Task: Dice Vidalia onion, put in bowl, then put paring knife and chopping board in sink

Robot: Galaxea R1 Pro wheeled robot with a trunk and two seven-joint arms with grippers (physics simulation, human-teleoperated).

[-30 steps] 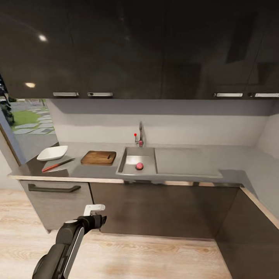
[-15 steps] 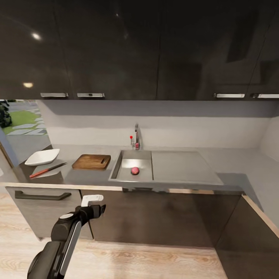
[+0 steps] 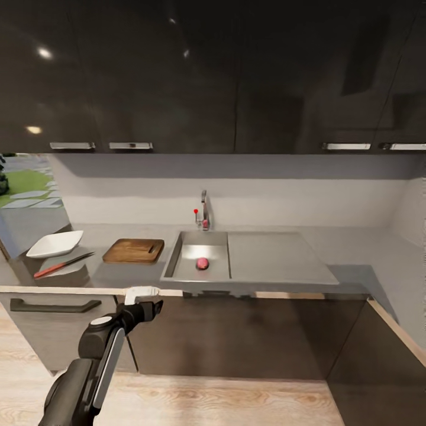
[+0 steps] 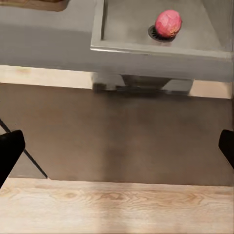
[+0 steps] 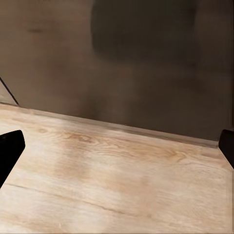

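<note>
1. Over the drain in the sink (image 3: 177, 260): onion (image 3: 202, 263), touching nothing else.
2. Counter (image 3: 118, 273), left of sink: board (image 3: 134, 250); bowl (image 3: 54, 243) and knife (image 3: 62, 264) near left end, knife at front.
3. Left gripper (image 3: 144, 302) below counter's front edge, jaws wide apart, empty.
4. Right gripper (image 5: 117, 146) jaws wide apart, empty, over floor (image 5: 112, 175).

1. The grey surface (image 3: 118, 273) runs along the wall, with the sink (image 3: 177, 255) set into it.
2. On it, at the left end, lie the white bowl (image 3: 54, 244) and the paring knife (image 3: 63, 265).
3. The chopping board (image 3: 134, 250) lies between them and the sink.
</note>
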